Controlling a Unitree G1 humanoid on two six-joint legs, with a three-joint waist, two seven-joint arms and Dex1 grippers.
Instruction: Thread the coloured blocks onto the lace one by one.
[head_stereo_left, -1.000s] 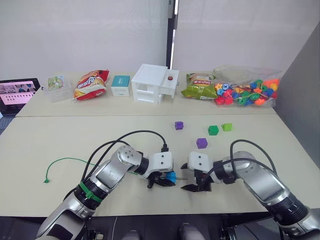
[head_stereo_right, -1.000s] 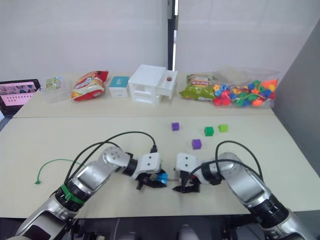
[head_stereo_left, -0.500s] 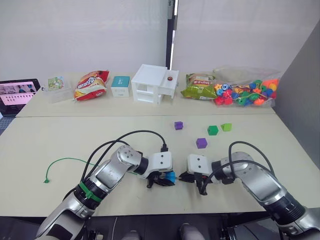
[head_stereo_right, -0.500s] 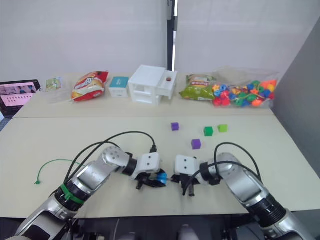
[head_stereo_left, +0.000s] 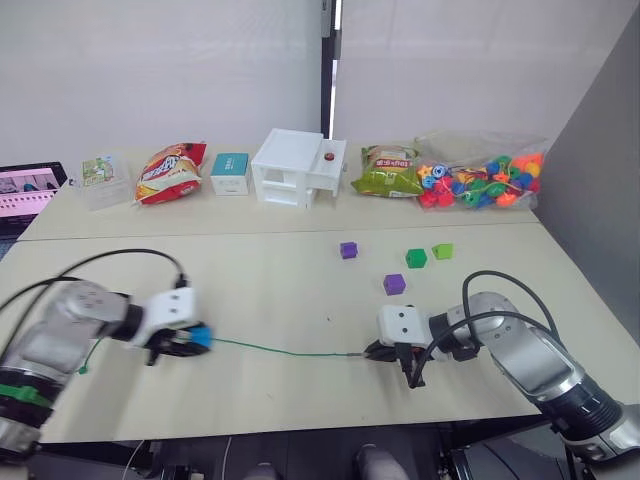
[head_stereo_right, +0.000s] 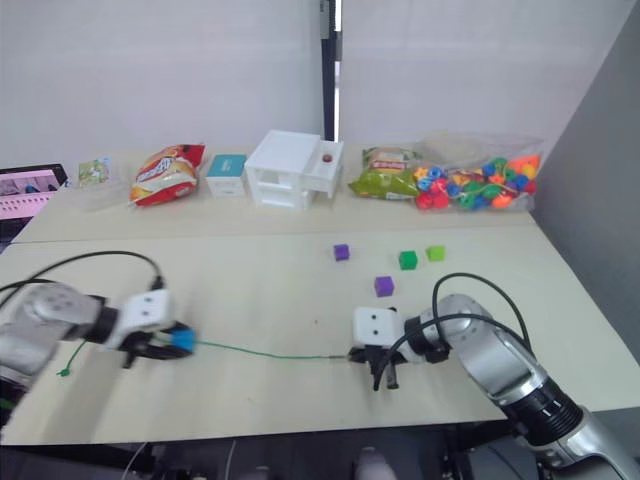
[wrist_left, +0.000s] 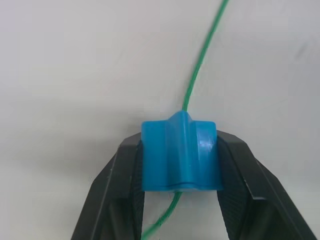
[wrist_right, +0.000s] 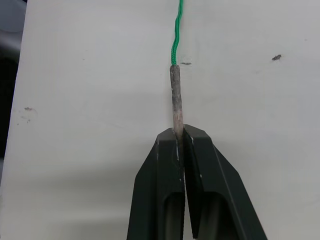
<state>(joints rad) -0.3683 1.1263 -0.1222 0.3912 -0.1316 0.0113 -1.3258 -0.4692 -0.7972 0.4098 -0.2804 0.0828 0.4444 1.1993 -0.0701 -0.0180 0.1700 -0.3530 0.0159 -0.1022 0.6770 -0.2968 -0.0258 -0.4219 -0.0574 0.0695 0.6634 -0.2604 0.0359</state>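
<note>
My left gripper (head_stereo_left: 192, 341) is shut on the blue block (wrist_left: 180, 156) at the table's front left. The green lace (head_stereo_left: 280, 350) passes through this block. It runs in a taut line across the table to my right gripper (wrist_right: 181, 137), which is shut on the lace's stiff pale tip (wrist_right: 175, 95) at the front right. A short stretch of lace trails behind the left gripper to a knot (head_stereo_right: 62, 372). Loose on the table beyond the right gripper lie two purple blocks (head_stereo_left: 348, 250) (head_stereo_left: 394, 284), a dark green block (head_stereo_left: 416, 258) and a light green block (head_stereo_left: 442, 251).
Along the far table stand a white drawer box (head_stereo_left: 290, 168), a teal box (head_stereo_left: 230, 172), snack bags (head_stereo_left: 165, 172) (head_stereo_left: 388, 170) and a clear bag of bright beads (head_stereo_left: 480, 180). A laptop (head_stereo_left: 25, 190) sits at the far left. Black cables loop over both arms.
The right gripper has shut on the lace's tip. My left gripper has carried the blue block far to the left along the lace, drawing it taut. The camera has shifted slightly.
</note>
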